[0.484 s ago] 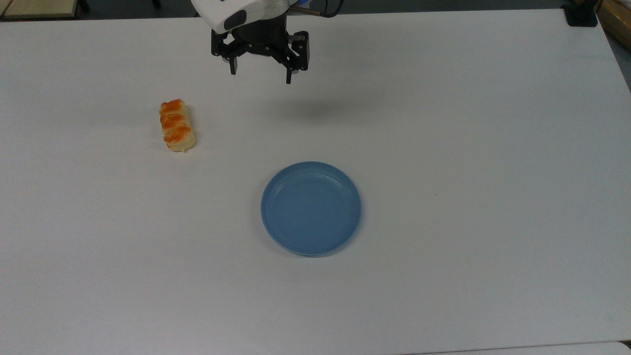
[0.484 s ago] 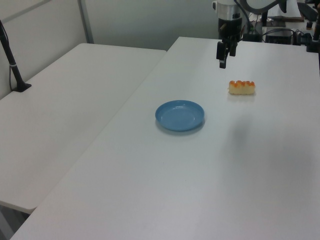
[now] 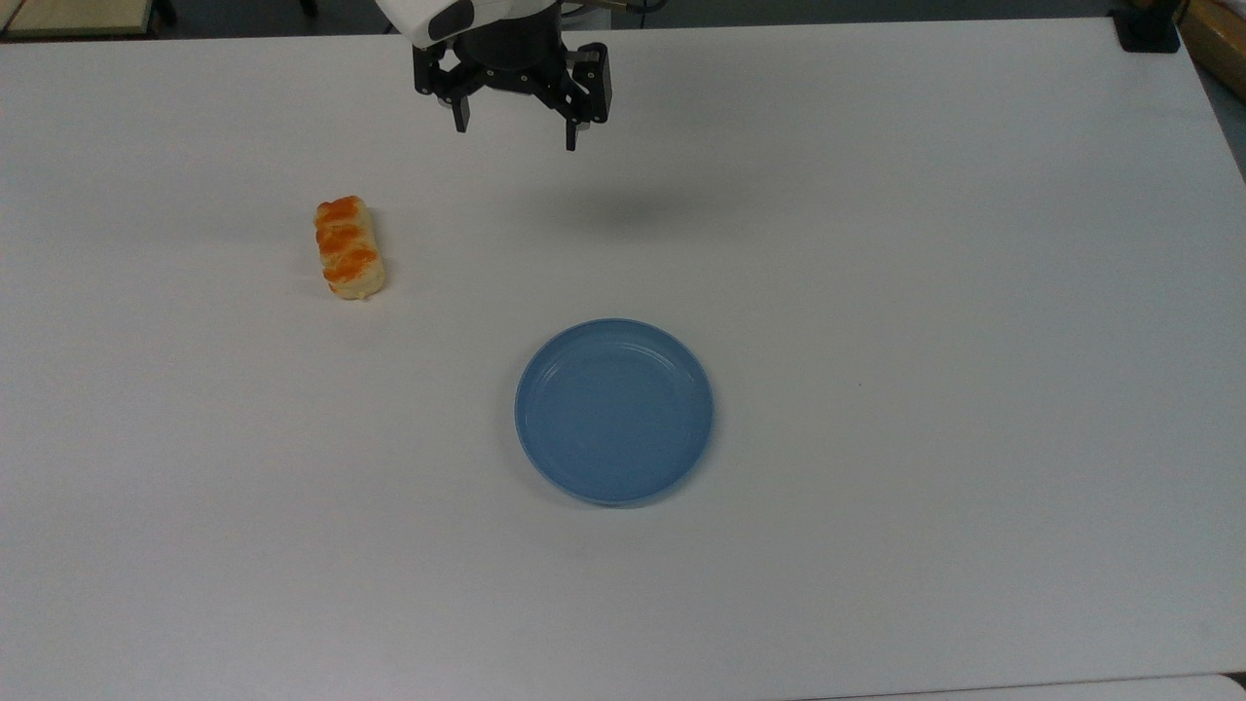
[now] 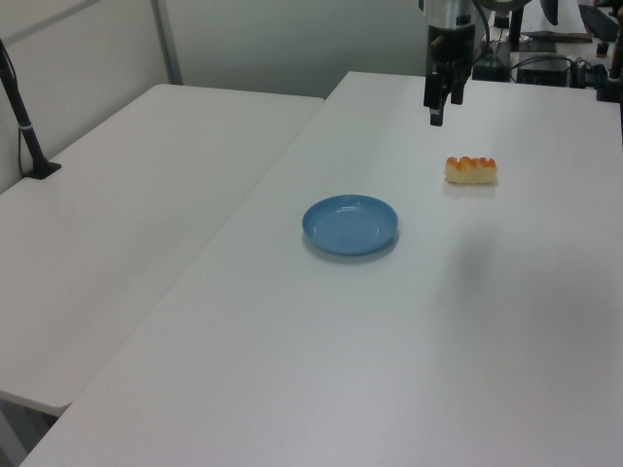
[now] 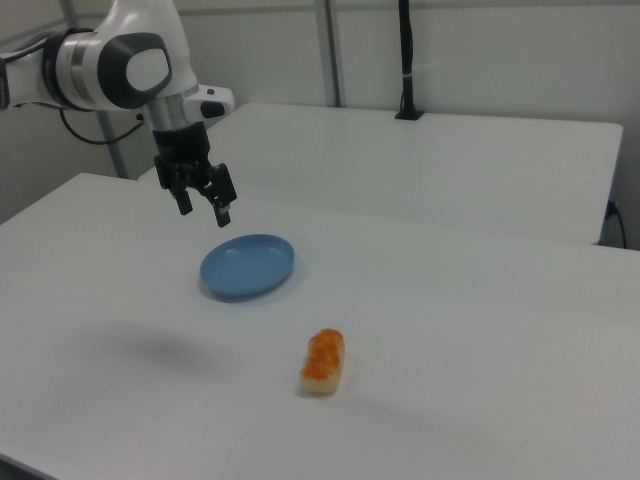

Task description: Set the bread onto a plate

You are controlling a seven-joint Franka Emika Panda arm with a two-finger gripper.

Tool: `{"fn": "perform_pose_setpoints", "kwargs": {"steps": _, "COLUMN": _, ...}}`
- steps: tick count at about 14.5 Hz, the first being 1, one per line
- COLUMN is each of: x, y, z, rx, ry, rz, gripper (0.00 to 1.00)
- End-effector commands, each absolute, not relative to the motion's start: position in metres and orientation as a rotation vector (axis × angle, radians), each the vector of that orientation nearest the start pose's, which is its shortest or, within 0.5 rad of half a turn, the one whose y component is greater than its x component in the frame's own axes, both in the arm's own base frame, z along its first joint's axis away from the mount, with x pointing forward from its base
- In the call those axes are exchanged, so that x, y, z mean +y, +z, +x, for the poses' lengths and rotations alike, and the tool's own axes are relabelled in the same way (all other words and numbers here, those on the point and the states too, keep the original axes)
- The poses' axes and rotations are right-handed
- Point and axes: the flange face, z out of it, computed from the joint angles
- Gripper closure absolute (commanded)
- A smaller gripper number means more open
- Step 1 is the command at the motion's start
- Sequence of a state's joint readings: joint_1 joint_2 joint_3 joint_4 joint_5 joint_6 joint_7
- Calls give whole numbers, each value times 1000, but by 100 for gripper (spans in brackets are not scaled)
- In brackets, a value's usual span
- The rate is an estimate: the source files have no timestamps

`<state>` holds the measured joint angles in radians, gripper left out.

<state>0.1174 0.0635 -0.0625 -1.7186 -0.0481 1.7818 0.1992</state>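
Observation:
The bread (image 3: 349, 247), a pale roll with orange-brown patches, lies on the white table (image 3: 925, 292) toward the top view's left; I also see the bread (image 4: 471, 170) in the left view and the bread (image 5: 323, 361) in the right view. The blue plate (image 3: 614, 411) sits bare near the middle, a separate spot from the bread; the plate (image 4: 349, 225) and plate (image 5: 247, 266) show in the side views too. My gripper (image 3: 515, 135) hangs open in the air near the table's far edge, to the right of the bread in the top view; the gripper (image 5: 204, 211) holds nothing.
A second white table (image 4: 146, 195) adjoins on the left view's left, with a black post (image 4: 21, 122) clamped to it. A black clamp (image 3: 1147, 29) sits at the top view's upper right corner. Cables and equipment (image 4: 560, 63) lie behind the arm.
My gripper has risen and drawn back a little toward the top view's upper edge, still open. Bread and plate have not moved.

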Motion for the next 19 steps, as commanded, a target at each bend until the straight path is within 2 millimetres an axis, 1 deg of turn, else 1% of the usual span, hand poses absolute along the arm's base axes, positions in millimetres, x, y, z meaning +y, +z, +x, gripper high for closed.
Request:
{"fn": "perform_pose_setpoints", "kwargs": {"steps": 1, "x": 31, "y": 542, "z": 580, "rx": 229, "ry": 15, "rz": -3168, "gripper": 0}}
{"fn": "perform_pose_setpoints", "kwargs": {"steps": 4, "x": 31, "y": 542, "z": 580, "rx": 227, "ry": 15, "rz": -3168, "gripper": 0}}
{"fn": "perform_pose_setpoints", "kwargs": {"steps": 7, "x": 32, "y": 538, "z": 581, "rx": 198, "ry": 25, "rz": -3171, "gripper": 0}}
{"fn": "perform_pose_setpoints", "kwargs": {"steps": 8, "x": 31, "y": 538, "z": 581, "rx": 149, "ry": 26, "rz": -3173, "gripper": 0}}
{"fn": "perform_pose_setpoints", "kwargs": {"steps": 10, "x": 23, "y": 536, "z": 582, "rx": 22, "ry": 33, "rz": -3178, "gripper": 0}}
{"fn": "perform_pose_setpoints", "kwargs": {"steps": 11, "x": 8, "y": 519, "z": 587, "rx": -45, "ry": 79, "rz": -3181, "gripper": 0}}
{"fn": "perform_pose_setpoints", "kwargs": {"steps": 12, "x": 0, "y": 506, "z": 587, "rx": -73, "ry": 118, "rz": -3187, "gripper": 0}}
{"fn": "perform_pose_setpoints", "kwargs": {"steps": 13, "x": -12, "y": 491, "z": 590, "rx": -66, "ry": 156, "rz": -3191, "gripper": 0}}
{"fn": "perform_pose_setpoints", "kwargs": {"steps": 14, "x": -23, "y": 487, "z": 590, "rx": -59, "ry": 172, "rz": -3191, "gripper": 0}}
{"fn": "perform_pose_setpoints", "kwargs": {"steps": 16, "x": -37, "y": 483, "z": 589, "rx": -81, "ry": 186, "rz": -3190, "gripper": 0}}
{"fn": "perform_pose_setpoints", "kwargs": {"steps": 18, "x": -68, "y": 471, "z": 591, "rx": -59, "ry": 194, "rz": -3202, "gripper": 0}}
{"fn": "perform_pose_setpoints", "kwargs": {"steps": 19, "x": -82, "y": 463, "z": 593, "rx": -62, "ry": 183, "rz": -3220, "gripper": 0}}
